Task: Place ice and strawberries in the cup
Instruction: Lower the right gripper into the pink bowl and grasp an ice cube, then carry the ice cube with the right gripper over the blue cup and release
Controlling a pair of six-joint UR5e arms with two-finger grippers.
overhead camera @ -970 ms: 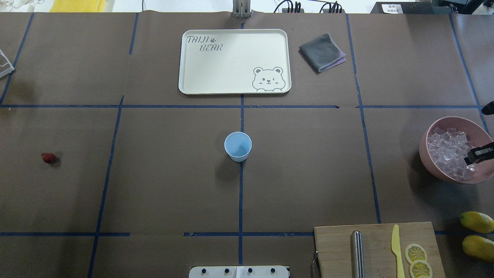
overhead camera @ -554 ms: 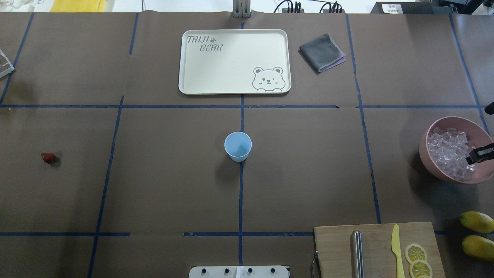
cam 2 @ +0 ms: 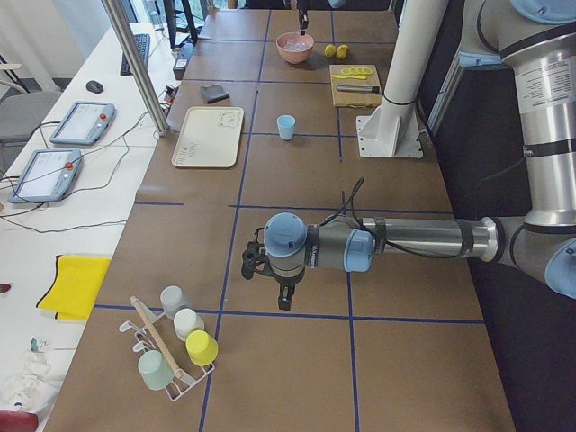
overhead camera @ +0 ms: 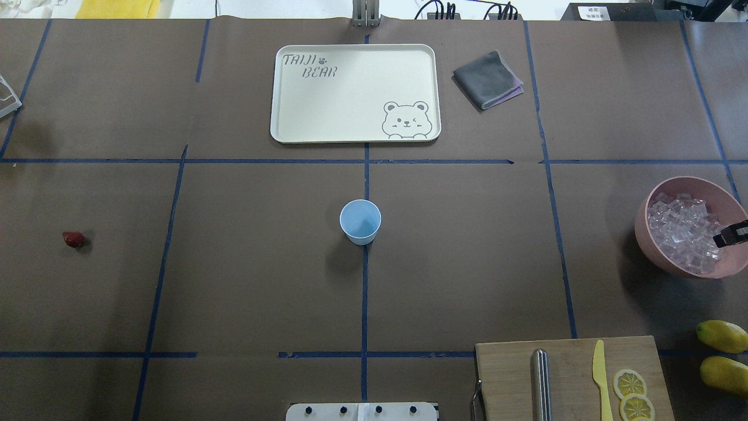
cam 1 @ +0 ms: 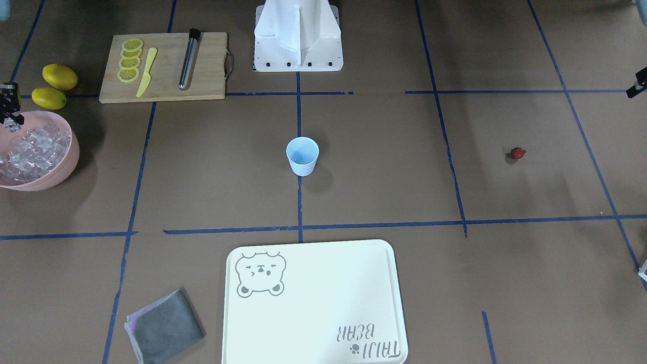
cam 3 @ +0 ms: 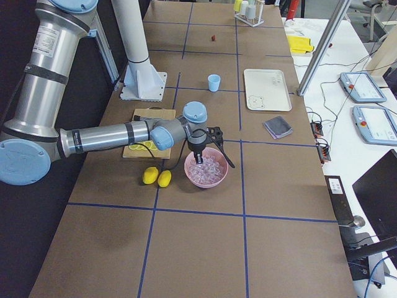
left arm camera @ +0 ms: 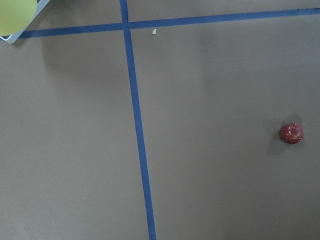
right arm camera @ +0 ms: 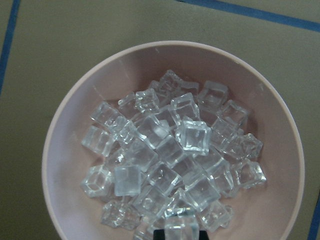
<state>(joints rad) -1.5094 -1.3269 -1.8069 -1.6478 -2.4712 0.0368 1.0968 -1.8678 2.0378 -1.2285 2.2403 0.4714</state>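
The pale-blue cup [overhead camera: 360, 221] stands upright and empty-looking at the table's middle, also in the front view [cam 1: 303, 155]. The dark-red strawberry [overhead camera: 73, 238] lies alone at far left, and shows in the left wrist view [left arm camera: 291, 133]. Clear ice cubes [overhead camera: 681, 231] fill the pink bowl [overhead camera: 643, 216] at far right. My right gripper [overhead camera: 733, 235] hangs over the bowl's right side, shut on one ice cube [right arm camera: 179, 224] just above the pile [right arm camera: 165, 150]. My left gripper [cam 2: 283, 297] points down above bare table left of the strawberry; I cannot tell whether it is open.
A cream bear tray [overhead camera: 350, 126] and a folded grey cloth [overhead camera: 488, 79] lie at the back. A cutting board [overhead camera: 508, 374] with a metal rod, yellow knife and lemon slices sits front right, two lemons [overhead camera: 721, 336] beside it. A cup rack [cam 2: 171, 351] stands far left.
My right gripper has shifted toward the overhead view's right edge, so less of it shows over the bowl. The cup and strawberry have not moved.
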